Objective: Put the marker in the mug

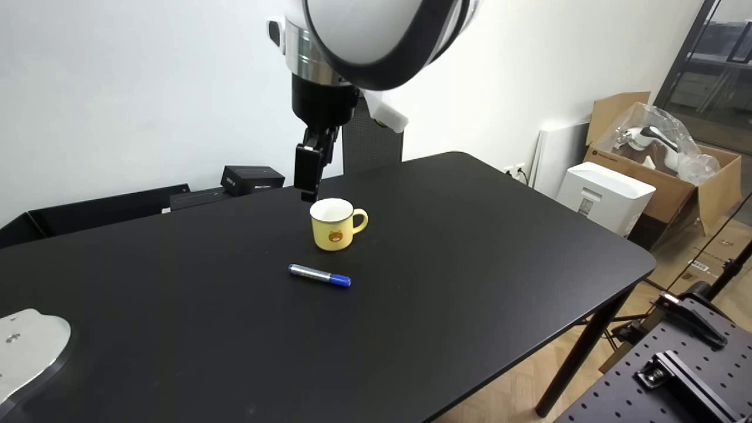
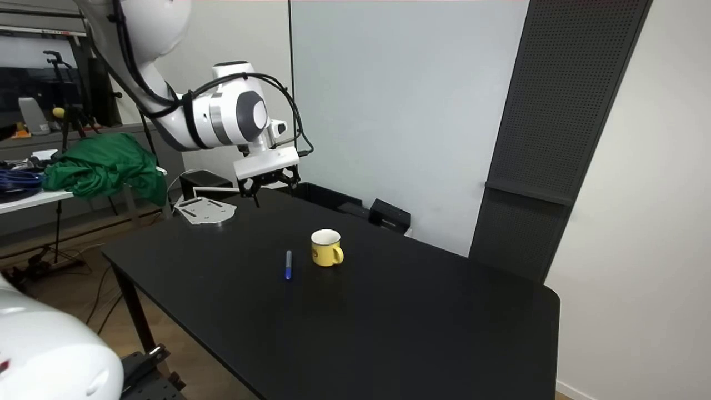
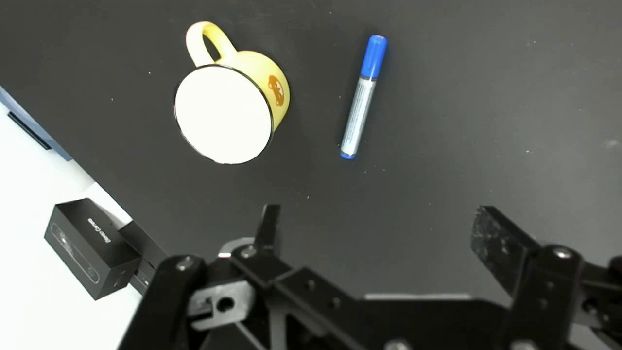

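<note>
Blue-capped, the marker lies at twelve o'clock from the wide-spread fingers in the wrist view. Its long axis leans toward one.

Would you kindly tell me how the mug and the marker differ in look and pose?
The mug is yellow with a white inside; the marker is silvery and blue. The mug stands upright; the marker lies flat. The mug has a handle; the marker has none. Both rest on the black table.
</note>
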You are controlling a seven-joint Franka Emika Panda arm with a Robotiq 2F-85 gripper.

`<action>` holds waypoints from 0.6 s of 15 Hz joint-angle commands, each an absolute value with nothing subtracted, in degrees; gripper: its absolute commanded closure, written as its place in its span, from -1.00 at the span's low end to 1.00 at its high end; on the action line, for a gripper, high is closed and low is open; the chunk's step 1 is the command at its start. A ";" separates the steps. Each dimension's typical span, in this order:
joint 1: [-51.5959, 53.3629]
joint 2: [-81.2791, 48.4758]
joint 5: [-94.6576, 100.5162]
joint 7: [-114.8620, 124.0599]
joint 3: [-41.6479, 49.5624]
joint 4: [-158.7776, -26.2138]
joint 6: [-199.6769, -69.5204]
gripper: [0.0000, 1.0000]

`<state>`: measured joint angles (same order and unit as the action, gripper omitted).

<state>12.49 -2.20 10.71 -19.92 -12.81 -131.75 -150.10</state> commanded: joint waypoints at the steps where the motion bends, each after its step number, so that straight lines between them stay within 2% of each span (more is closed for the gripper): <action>1: 12.58 -7.34 17.49 -12.05 -11.82 -129.56 -151.12 -1.00; 6: 14.34 -14.75 27.50 -0.34 -8.30 -126.66 -153.08 -1.00; 9: 15.65 -19.69 26.16 3.66 -7.28 -123.85 -152.90 -1.00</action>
<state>13.61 -14.58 26.06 -1.79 -8.74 -128.23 -153.52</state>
